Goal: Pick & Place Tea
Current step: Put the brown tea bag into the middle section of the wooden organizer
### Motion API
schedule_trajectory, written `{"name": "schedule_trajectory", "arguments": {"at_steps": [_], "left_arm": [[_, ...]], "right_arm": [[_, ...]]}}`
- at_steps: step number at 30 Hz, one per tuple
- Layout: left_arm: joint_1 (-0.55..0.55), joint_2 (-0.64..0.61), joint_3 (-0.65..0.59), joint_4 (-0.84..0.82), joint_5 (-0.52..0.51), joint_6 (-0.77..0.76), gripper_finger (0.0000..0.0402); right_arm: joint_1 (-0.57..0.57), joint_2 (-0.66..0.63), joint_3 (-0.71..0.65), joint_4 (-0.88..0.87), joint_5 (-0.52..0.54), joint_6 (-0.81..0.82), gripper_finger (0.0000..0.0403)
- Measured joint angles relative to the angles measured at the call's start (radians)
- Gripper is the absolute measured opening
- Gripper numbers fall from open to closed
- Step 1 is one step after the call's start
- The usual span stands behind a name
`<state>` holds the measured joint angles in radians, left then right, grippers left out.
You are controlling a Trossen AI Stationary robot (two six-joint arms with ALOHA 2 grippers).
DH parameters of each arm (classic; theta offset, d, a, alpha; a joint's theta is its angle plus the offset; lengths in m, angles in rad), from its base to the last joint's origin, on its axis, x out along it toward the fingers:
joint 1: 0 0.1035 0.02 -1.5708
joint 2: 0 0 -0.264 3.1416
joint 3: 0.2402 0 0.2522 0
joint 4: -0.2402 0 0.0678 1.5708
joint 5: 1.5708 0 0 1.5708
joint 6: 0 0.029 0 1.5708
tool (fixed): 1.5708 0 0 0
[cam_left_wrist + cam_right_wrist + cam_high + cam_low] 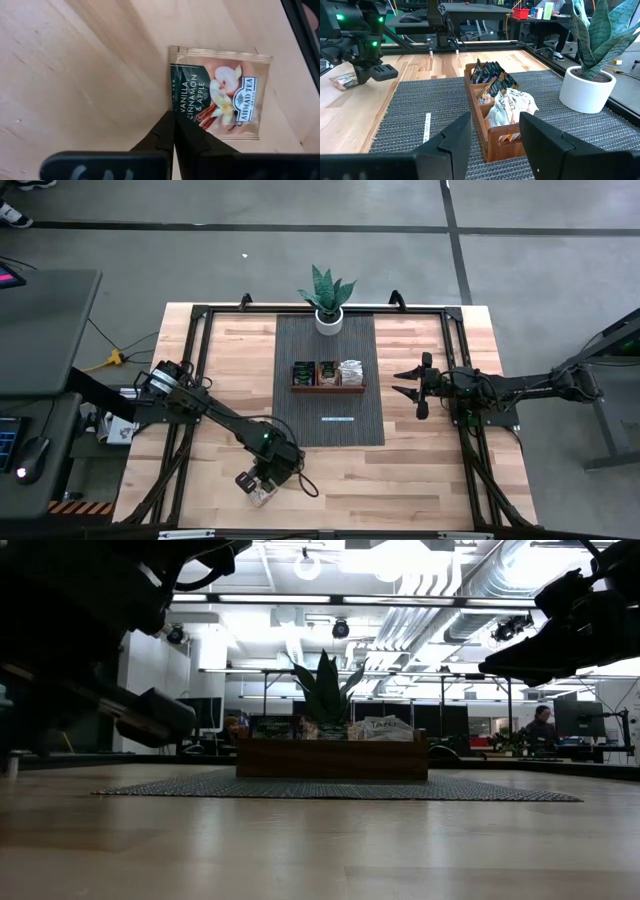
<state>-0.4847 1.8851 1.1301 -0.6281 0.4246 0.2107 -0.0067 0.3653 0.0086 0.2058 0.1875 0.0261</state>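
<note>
Left gripper [174, 131], jaws closed on the edge of one tea packet [218, 92] lying flat on the bare worktop [420, 480] near its front edge; label reads "AHMAD TEA", "VANILLA CINNAMON & APPLE". Right gripper [492, 137], jaws spread apart and empty, waits beside the mat [300, 430]. One wooden tray [328, 387], three compartments, holds further packets, count unclear.

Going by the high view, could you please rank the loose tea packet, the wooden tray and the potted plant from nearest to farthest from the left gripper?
1. Tea packet, at the left gripper, near edge.
2. Wooden tray, mid-mat.
3. Potted plant, far end.
</note>
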Motion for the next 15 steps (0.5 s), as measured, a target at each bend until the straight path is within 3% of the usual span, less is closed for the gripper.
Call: {"name": "schedule_trajectory", "arguments": {"at_steps": [9, 15], "left_arm": [[-0.002, 0.003, 0.0, 0.005, 0.054, -0.03, 0.0], [-0.002, 0.003, 0.0, -0.002, 0.031, -0.058, 0.0]], "right_arm": [[0.0, 0.0, 0.0, 0.0, 0.0, 0.0, 0.0158], [0.0, 0.0, 0.0, 0.0, 0.0, 0.0, 0.0162]]}}
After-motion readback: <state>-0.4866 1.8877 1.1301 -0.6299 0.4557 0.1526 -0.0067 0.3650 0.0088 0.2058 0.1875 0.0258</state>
